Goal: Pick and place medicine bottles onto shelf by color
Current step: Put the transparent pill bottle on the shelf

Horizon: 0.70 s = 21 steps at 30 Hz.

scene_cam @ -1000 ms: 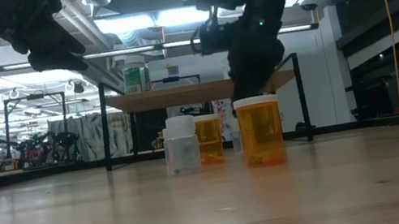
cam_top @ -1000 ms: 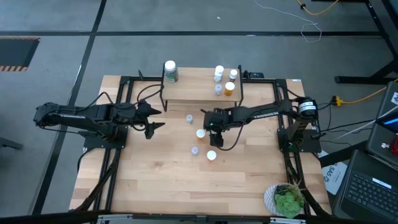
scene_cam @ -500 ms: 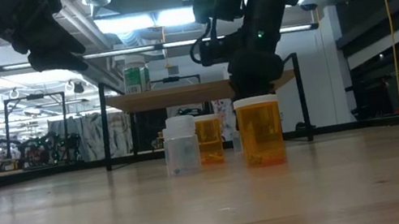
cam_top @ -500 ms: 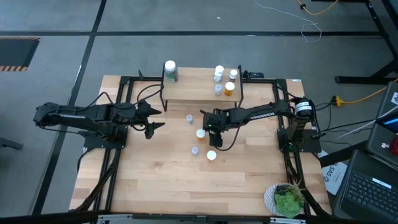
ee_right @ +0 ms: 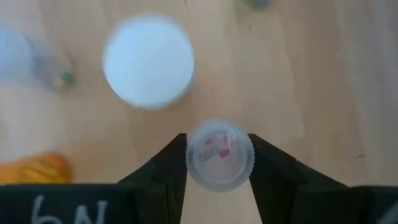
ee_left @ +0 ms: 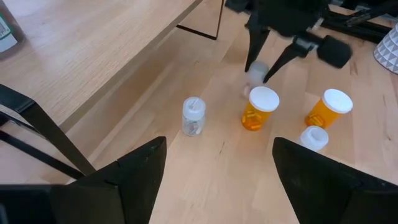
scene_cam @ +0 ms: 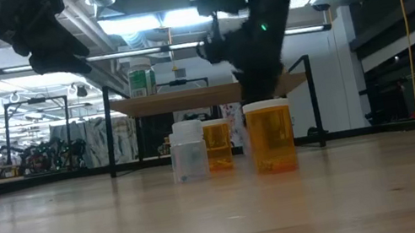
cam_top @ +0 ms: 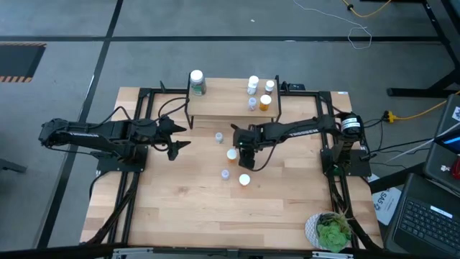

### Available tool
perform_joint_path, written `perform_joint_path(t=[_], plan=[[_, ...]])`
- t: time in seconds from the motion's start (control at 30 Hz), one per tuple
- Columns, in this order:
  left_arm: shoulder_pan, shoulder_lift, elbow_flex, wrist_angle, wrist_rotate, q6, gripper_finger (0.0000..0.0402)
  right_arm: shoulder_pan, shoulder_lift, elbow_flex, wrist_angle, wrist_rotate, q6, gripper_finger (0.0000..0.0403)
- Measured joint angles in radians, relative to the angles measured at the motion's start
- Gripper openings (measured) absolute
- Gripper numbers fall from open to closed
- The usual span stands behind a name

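My right gripper points steeply down over the table's middle, in front of the shelf, and is shut on a small clear medicine bottle. Two orange white-capped bottles, a clear white-capped one and a tiny clear one stand upright on the table around it. Several more bottles stand on the shelf, among them a larger one with a green label. My left gripper hangs open above the table's left part, touching nothing. My right gripper pinches the small clear bottle between its two fingers, one on each side of its round cap end. The fingers come from above, pointing steeply down. The bottle stays upright; I cannot tell whether its base is off the table.
A potted green plant stands at the near right corner. The shelf's thin black legs rise close behind the held bottle. Bare wood lies toward the table's near edge.
My right gripper has shut on the small clear bottle and rolled a little about its own axis, staying over nearly the same spot. The other bottles have kept their places.
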Motion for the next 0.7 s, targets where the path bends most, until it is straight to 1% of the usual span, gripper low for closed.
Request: perform_joint_path(t=[0.1, 0.2, 0.3, 0.5, 0.6, 0.7], plan=[[0.0, 0.0, 0.0, 0.0, 0.0, 0.0, 0.0289, 0.0, 0.0, 0.105, -0.105, 0.009, 0.02, 0.014], [0.0, 0.0, 0.0, 0.0, 0.0, 0.0, 0.0289, 0.001, 0.0, 0.225, -0.204, 0.077, 0.004, 0.014], [0.0, 0.0, 0.0, 0.0, 0.0, 0.0, 0.0289, -0.006, 0.0, 0.348, -0.282, 0.147, -0.056, 0.014], [0.0, 0.0, 0.0, 0.0, 0.0, 0.0, 0.0289, -0.061, -0.002, 0.556, -0.267, 0.247, -0.224, 0.014], [0.0, 0.0, 0.0, 0.0, 0.0, 0.0, 0.0289, -0.116, -0.002, 0.616, -0.223, 0.292, -0.274, 0.014], [0.0, 0.0, 0.0, 0.0, 0.0, 0.0, 0.0289, -0.183, -0.002, 0.639, -0.186, 0.291, -0.314, 0.014]])
